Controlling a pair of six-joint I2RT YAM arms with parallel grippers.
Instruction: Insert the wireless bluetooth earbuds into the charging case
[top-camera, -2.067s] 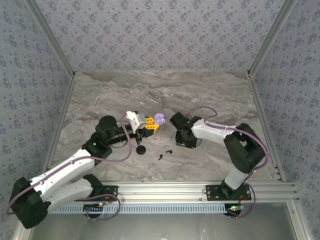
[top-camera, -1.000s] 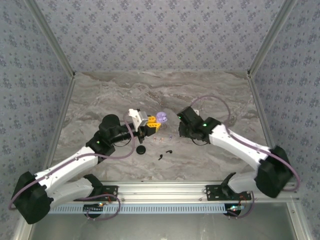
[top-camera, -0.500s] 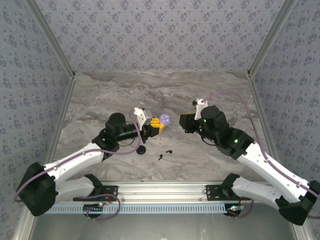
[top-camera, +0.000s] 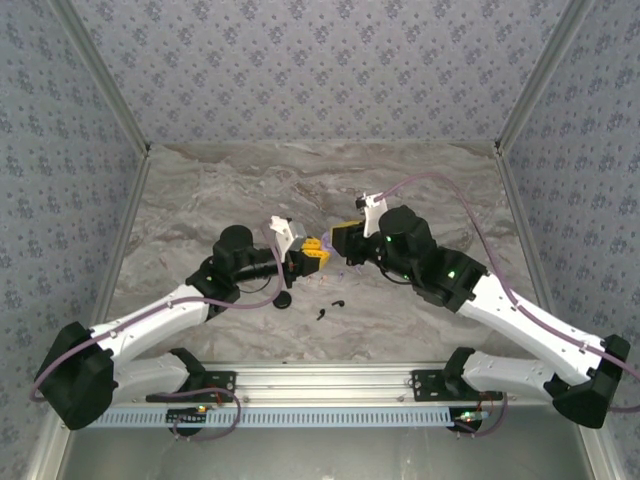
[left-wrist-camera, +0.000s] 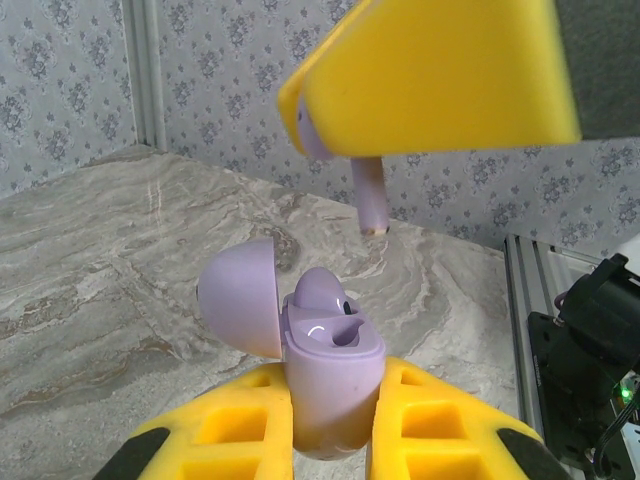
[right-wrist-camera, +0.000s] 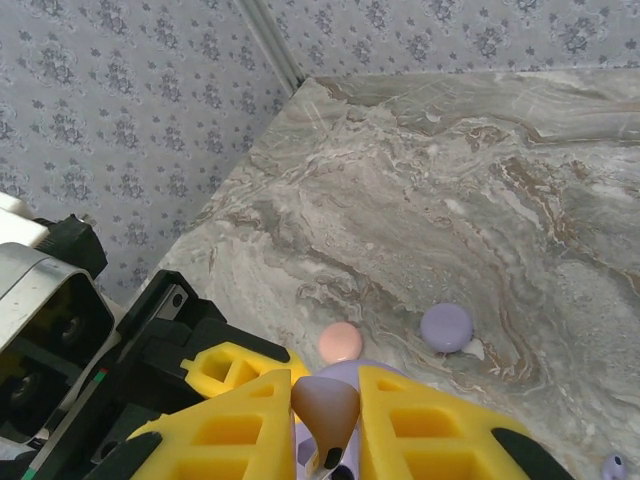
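Lilac rounded plastic charging case (left-wrist-camera: 330, 385) is sitting open, clamped by left end effector (left-wrist-camera: 335, 440); right end effector (right-wrist-camera: 325, 425) is pinching lilac stemmed earbud (left-wrist-camera: 371, 195) above.

The left arm (top-camera: 150, 325) and right arm (top-camera: 520, 315) are white-shelled with black joints and lilac cables (top-camera: 432, 179); the left tool (top-camera: 313, 251) and right tool (top-camera: 345, 241) bear yellow gridded fingers (right-wrist-camera: 420, 420).

At the middle of the table (top-camera: 200, 200), the charging case (left-wrist-camera: 328, 372) sits between the left gripper's (top-camera: 314, 252) fingers, its lid swung leftward in the left wrist view. An earbud (left-wrist-camera: 371, 193) pinched in the right gripper (top-camera: 343, 240) hangs just above the case. Nearer the arm bases, loose earbuds (top-camera: 338, 301) lie on the table, with a round disc (top-camera: 283, 299) to their left.
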